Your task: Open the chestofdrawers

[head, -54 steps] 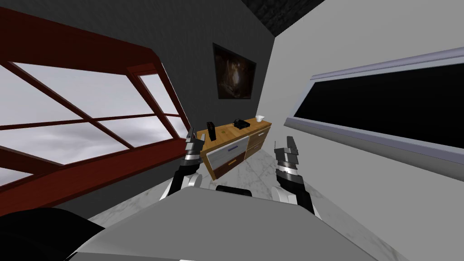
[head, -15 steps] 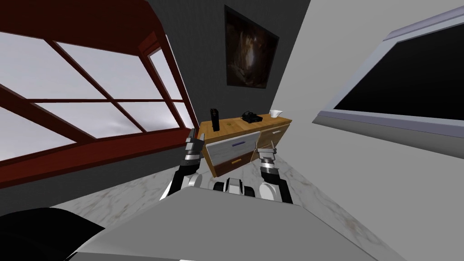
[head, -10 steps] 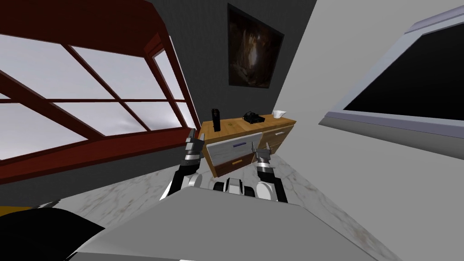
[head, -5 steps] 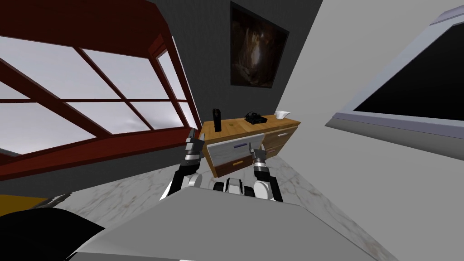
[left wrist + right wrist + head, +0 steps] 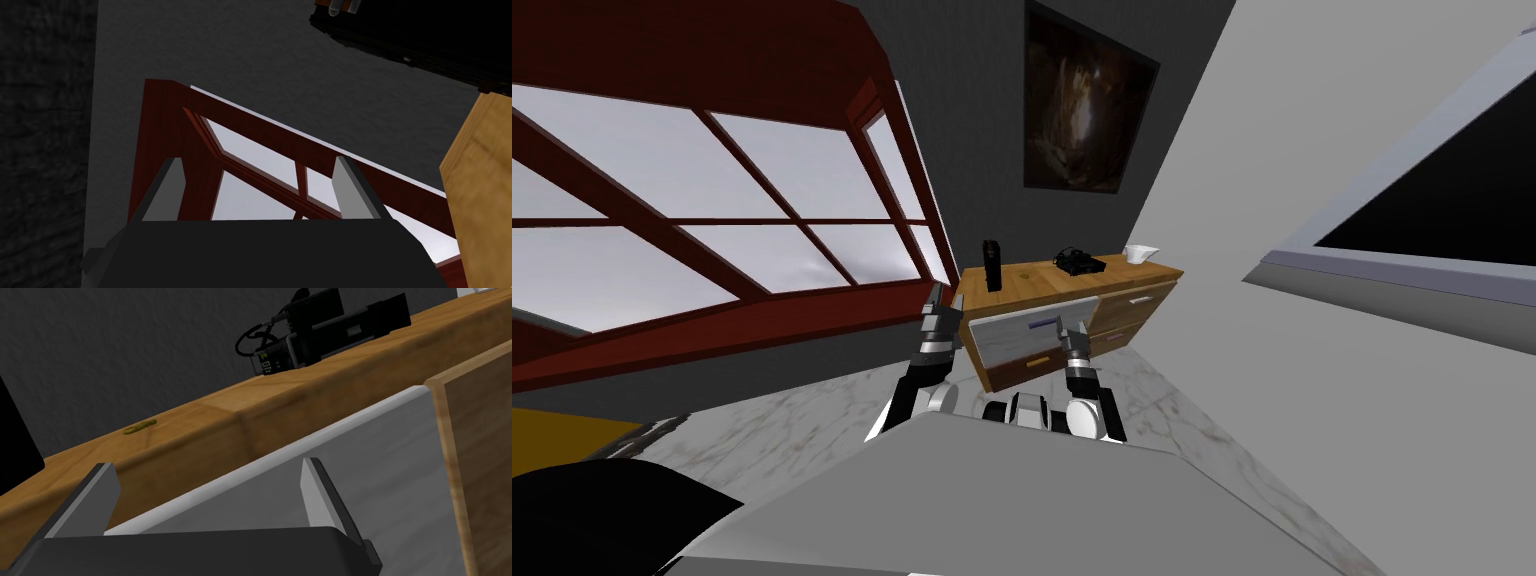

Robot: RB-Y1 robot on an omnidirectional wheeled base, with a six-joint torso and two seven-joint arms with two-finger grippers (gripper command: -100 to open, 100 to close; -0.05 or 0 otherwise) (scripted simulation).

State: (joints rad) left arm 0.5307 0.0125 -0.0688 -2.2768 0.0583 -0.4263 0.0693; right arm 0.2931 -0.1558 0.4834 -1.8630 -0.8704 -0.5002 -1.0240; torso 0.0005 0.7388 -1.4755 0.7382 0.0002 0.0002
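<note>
Red-brown window frame takes the left, its far end cut off at the edge. Next up, the left end effector, raised on an upright forearm just beside the left end of the chest of drawers. Its fingers are spread wide with nothing between them. A black shape beyond them is cut off, so I can't name it.

On to the chest against the dark wall: a black upright box stands at the left of its wooden top. Below sits the grey drawer front, and I can't tell whether it stands proud of the frame.

Here's the right end effector, forearm stretched forward and low. It is parted and empty, still short of the grey front, towards that front's right-hand corner. It isn't touching yet.

A yellow-green speck lies on the top, too small to identify. Further right sits a black device with a coiled cable, the marks on its little panel too small to read. Then a white bowl at the far end. Above hangs a dark picture, its subject hard to make out. Far right, a black pane in a pale grey frame runs off the edge.
</note>
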